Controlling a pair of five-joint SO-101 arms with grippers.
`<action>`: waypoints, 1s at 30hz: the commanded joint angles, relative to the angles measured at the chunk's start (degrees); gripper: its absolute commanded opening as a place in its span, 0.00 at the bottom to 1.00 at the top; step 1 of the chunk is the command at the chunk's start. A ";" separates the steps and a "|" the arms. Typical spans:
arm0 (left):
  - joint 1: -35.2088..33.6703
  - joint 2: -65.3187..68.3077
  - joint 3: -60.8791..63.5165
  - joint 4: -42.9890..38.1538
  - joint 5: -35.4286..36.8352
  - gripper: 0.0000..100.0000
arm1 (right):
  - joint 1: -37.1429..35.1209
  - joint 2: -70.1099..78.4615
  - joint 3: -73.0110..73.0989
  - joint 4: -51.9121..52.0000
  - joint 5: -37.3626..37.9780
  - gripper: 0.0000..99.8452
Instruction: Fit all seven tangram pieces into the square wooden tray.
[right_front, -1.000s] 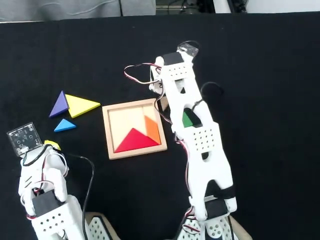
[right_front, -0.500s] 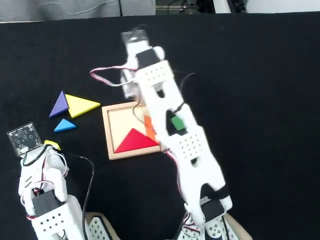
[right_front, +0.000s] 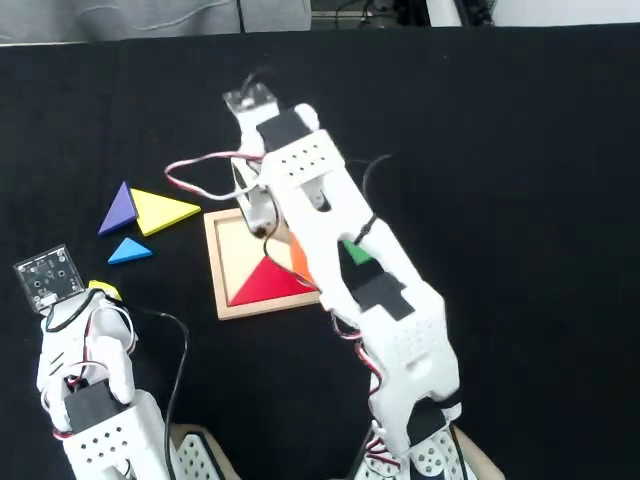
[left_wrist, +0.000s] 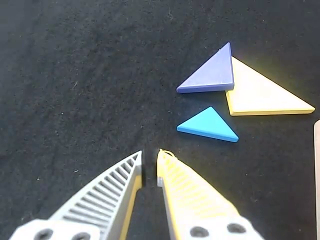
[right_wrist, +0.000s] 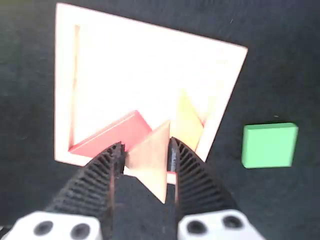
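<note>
Right wrist view, right gripper (right_wrist: 146, 144) clamped on a pale triangle piece (right_wrist: 152, 165), held between its jaws over the wooden tray (right_wrist: 65, 75), long axis along the fingers, sharp tip toward the wrist.

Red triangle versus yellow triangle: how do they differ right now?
The red triangle lies inside the tray; the yellow triangle lies outside it on the table. The yellow triangle touches the purple triangle; the red triangle does not. Both are large triangles lying flat.
</note>
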 joint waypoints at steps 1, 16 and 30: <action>0.75 -0.44 -0.13 -0.26 -0.53 0.07 | -1.05 -4.35 9.54 -8.26 -1.14 0.01; 0.75 -0.44 -0.13 -0.35 -0.53 0.07 | -1.32 -4.88 12.44 -12.57 -11.08 0.02; 0.75 -0.44 -0.13 -0.35 -0.62 0.07 | -1.41 -4.88 12.18 -10.81 -10.73 0.02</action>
